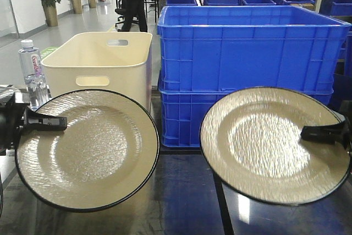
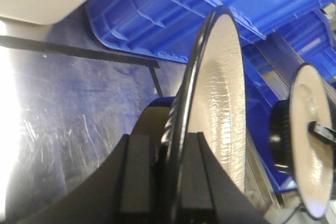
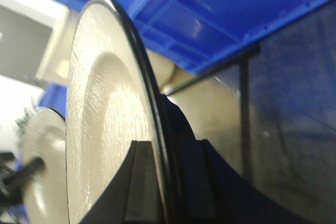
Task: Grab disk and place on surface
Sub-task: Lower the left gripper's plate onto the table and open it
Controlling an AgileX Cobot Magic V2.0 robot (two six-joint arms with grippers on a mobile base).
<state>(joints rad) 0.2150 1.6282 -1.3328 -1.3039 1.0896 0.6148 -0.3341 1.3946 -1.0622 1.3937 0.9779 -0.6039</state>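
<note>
Water bottle (image 1: 30, 70): clear, white cap, standing upright at the far left, just beside the cream bin.
Left pincer (image 1: 55, 123): black, clamped on the left disk's left rim. The left wrist view shows one finger (image 2: 137, 177) on each face of the rim.
Left disk (image 1: 88, 149): round, cream-gold and textured with a thin black edge. It is held up and tilted, face toward the front camera, over the left part of the counter. Its lower rim is clear of the counter.
Cream bin (image 1: 102, 61): open-topped with slot handles, behind the left disk and partly hidden by it.
Counter (image 1: 181, 196): dark, glossy and mirror-like, crossed by thin black seam lines. It lies beneath both disks and carries the bin and the crates.
Blue crates (image 1: 247, 53): two stacked, just right of the cream bin and behind the right disk; more blue crates stand farther back.
Right disk (image 1: 272, 144): same make as the left one, also tilted with its face to the front camera. It is held over the right part of the counter, apart from the left disk.
Right pincer (image 1: 319, 134): black, closed on the right disk's right rim. The right wrist view shows a finger (image 3: 139, 182) on either side of the edge.
</note>
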